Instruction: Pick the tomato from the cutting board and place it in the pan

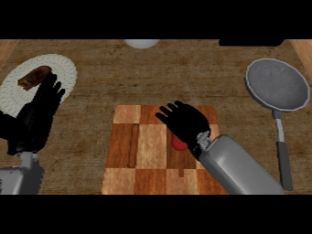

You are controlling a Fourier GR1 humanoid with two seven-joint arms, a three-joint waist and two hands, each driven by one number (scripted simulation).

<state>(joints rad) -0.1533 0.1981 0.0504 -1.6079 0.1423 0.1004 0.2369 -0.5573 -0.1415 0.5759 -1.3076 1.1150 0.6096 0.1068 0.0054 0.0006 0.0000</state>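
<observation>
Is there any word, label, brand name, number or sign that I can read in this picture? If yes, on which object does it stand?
None: no readable text, number or sign shows anywhere.
Pan: plain grey, no marking.
Cutting board: wood squares only.
Plate: plain pale rim, a brown piece of food on it, no print.
Tomato, under the right hand: no sticker visible.
Left hand and forearms: no readable label, just a small dark mark on the left forearm.

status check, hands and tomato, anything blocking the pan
Right hand over the tomato on the cutting board, fingers open. Left hand open, resting by the plate. Pan unobstructed.
</observation>
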